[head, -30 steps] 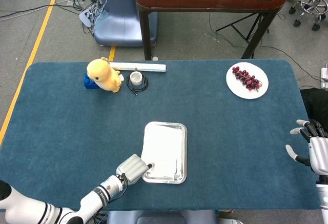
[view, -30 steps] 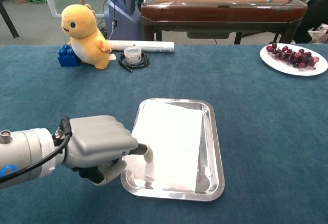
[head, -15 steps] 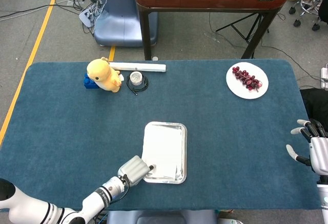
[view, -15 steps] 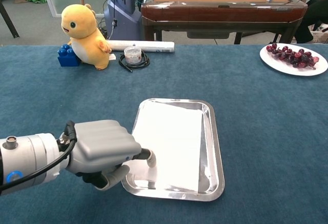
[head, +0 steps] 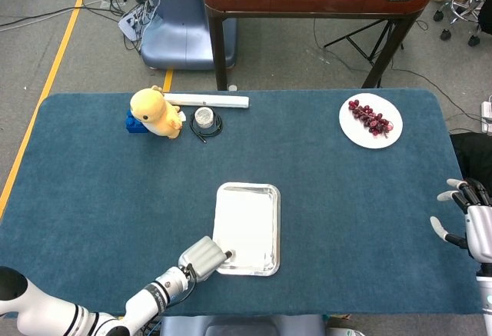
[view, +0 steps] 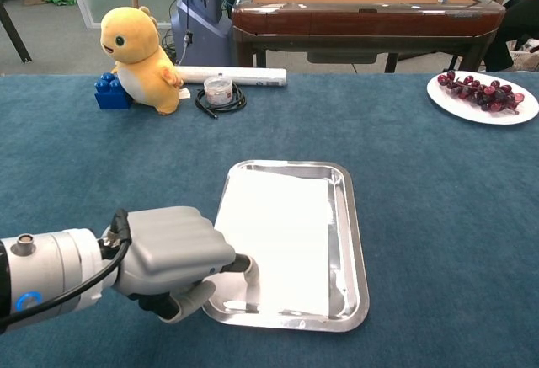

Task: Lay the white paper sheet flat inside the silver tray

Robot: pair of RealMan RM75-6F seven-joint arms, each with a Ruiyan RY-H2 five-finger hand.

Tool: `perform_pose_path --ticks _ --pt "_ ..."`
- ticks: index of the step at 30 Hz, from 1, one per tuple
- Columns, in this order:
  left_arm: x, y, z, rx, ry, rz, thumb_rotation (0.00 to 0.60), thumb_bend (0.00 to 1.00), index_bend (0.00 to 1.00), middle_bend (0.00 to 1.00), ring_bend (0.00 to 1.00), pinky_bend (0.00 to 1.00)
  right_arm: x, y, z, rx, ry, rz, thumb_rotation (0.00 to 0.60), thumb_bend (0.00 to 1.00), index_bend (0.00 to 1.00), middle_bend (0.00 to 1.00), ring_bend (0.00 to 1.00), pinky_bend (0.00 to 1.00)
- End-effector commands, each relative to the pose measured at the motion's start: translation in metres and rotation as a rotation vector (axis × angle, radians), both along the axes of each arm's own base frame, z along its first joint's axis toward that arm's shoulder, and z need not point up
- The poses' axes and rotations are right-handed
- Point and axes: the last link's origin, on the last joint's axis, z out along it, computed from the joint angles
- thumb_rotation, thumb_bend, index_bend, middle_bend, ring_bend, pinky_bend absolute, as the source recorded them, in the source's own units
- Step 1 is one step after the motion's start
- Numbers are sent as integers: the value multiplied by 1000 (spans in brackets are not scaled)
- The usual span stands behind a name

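A: Where's the paper?
B: White paper sheet [view: 278, 242] lies inside the silver tray [view: 354, 242], near the table's [head: 92, 190] front edge, middle. Sheet sits toward the tray's left side.
A: Left hand?
B: Left hand [view: 173, 254] at the tray's front left corner, fingers curled, one fingertip pressing the sheet's near left corner.
A: Right hand?
B: Right hand [head: 469, 224] off the table's right edge, fingers apart, holding nothing.
A: Anything else?
B: Yellow plush toy [view: 139, 48] at back left; plate of grapes [view: 484, 97] back right.
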Motion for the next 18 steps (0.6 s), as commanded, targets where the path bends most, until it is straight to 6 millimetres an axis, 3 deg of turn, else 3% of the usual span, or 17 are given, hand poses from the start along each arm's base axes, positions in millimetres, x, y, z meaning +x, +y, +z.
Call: perform_pose_path --ticks 1,18 --pt "0 0 0 0 1 -1 600 715 217 1000 1000 1000 0 0 0 0 -1 1 600 266 408 245 120 322" --pt "5 -3 -3 -6 -10 -20 600 715 193 1000 1000 1000 0 1 3 -7 -12 5 600 266 408 245 120 322"
